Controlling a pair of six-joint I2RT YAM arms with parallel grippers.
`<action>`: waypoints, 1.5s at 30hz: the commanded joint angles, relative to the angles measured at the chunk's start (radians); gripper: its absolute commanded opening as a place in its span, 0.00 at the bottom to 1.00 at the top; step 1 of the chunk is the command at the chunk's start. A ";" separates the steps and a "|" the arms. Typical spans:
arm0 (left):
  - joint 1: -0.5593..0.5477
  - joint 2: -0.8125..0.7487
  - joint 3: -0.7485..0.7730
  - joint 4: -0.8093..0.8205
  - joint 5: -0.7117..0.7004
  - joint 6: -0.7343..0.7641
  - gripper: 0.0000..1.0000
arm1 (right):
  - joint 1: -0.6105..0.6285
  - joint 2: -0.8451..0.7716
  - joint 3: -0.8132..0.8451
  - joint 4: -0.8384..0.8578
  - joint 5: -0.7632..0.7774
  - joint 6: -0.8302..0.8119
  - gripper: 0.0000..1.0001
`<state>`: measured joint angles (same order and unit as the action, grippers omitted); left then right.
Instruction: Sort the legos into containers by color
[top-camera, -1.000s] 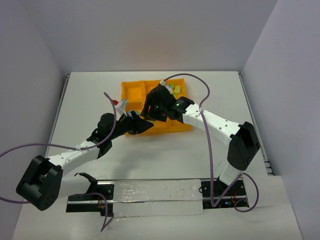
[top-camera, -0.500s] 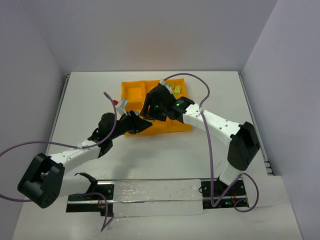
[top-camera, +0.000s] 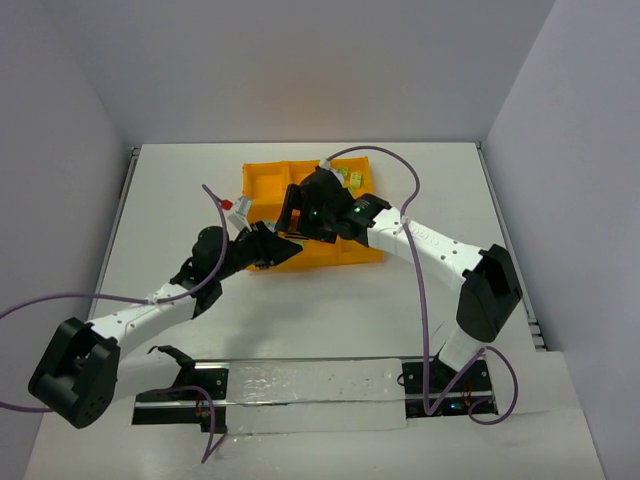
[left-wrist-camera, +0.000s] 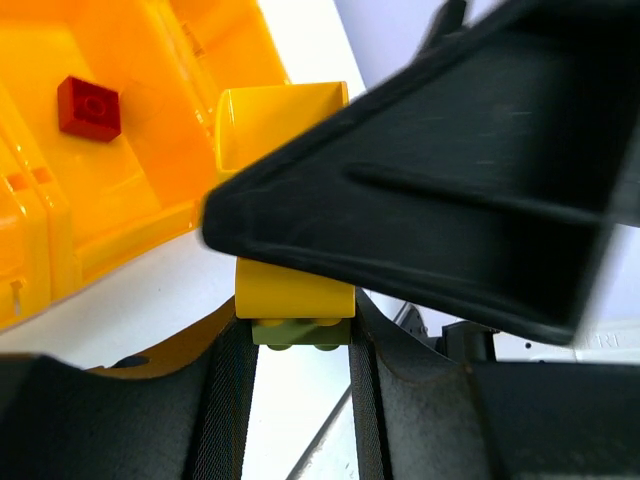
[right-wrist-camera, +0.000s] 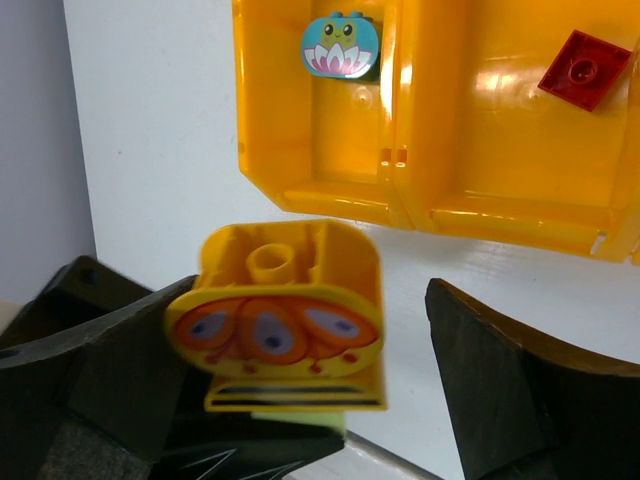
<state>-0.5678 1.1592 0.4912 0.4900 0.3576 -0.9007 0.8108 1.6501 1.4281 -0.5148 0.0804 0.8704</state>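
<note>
At the near left corner of the bright orange-yellow plastic tray (top-camera: 262, 185), out over the white table (top-camera: 180, 190), the left hand (left-wrist-camera: 298, 380) is closed on a small two-brick cluster. The cluster is a rounded yellow plastic brick (right-wrist-camera: 275, 330) printed with an orange butterfly, sitting on a thin lime green brick (left-wrist-camera: 300, 332). The green brick is pinched between the left hand's dark fingers (left-wrist-camera: 225, 400).

The right hand (top-camera: 292, 220) reaches down over the tray's near row. Its fingers are spread wide to either side of the cluster, one of them close against the yellow brick. Whether that finger touches the brick cannot be told.

Inside the tray, a teal-blue brick (right-wrist-camera: 340, 45) with a flower-and-face print lies in one well near the left end. A flat red square brick (right-wrist-camera: 583, 68) lies in the well next to it. Lime green pieces (top-camera: 352, 178) show in the tray's far right well.
</note>
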 joint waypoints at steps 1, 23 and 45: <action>0.011 -0.076 0.011 -0.043 0.030 0.060 0.00 | -0.003 -0.084 -0.012 0.034 -0.007 -0.049 1.00; 0.158 0.079 0.020 0.406 0.690 -0.204 0.00 | -0.292 -0.458 -0.417 0.499 -0.704 -0.297 1.00; 0.158 0.088 0.055 0.510 0.739 -0.269 0.00 | -0.307 -0.316 -0.527 0.959 -1.081 -0.032 0.85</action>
<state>-0.4126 1.2510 0.5018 0.9405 1.0786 -1.1774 0.5068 1.3354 0.9099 0.3186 -0.9230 0.7891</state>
